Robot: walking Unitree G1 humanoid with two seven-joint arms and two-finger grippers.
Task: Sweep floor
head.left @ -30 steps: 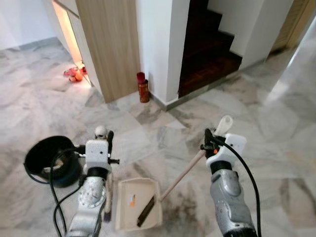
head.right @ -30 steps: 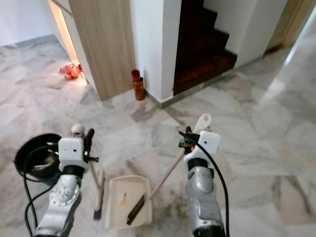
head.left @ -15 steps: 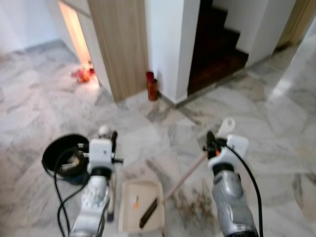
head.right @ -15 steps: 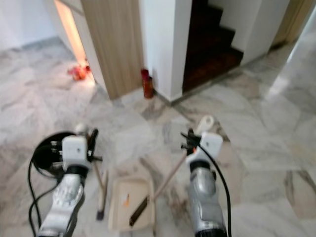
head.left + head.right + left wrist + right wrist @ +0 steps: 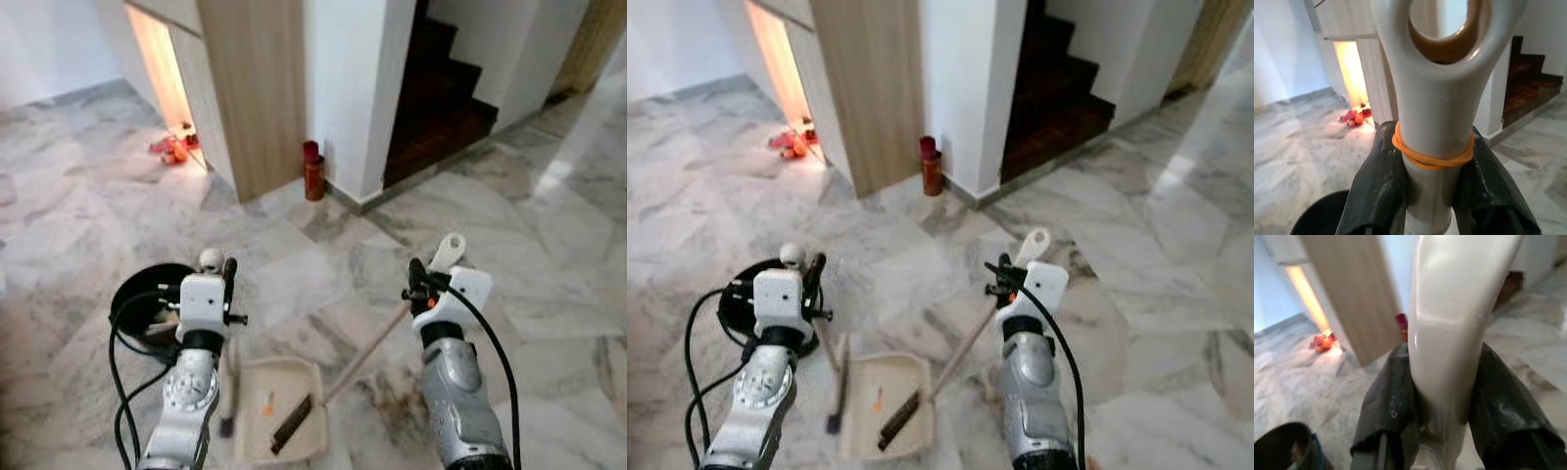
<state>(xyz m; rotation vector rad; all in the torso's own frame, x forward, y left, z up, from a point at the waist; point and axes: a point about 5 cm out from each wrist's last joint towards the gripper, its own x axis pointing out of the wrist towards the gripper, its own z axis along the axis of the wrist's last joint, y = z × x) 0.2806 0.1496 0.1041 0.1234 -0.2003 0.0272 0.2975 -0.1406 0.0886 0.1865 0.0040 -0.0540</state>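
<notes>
Two tools in hand: left gripper (image 5: 217,275) clamped on the brush handle (image 5: 1433,122), right gripper (image 5: 423,281) clamped on the dustpan handle (image 5: 1449,333); both sets of black fingers (image 5: 1378,191) pressed flat against their handles
Brush: long-handled broom, head down just beside the pan's left edge
Dustpan: cream tray (image 5: 257,416) carried by its long handle between the arms; holds a dark comb-like strip (image 5: 291,431) and a small orange scrap (image 5: 269,401)
Step in hand (a judgement): carrying the loaded pan to the bin; hold the pan level so the contents stay put
Bin: black bucket (image 5: 137,294) near the left arm, likely the place to empty
Surface: polished grey-veined marble floor (image 5: 549,225); smooth, light litter may skid
Room: wood-faced cabinet (image 5: 250,88), white pillar (image 5: 348,78), dark stairs (image 5: 436,98), red bottle (image 5: 313,171) at the pillar's foot, orange clutter (image 5: 174,149) by the lit gap
</notes>
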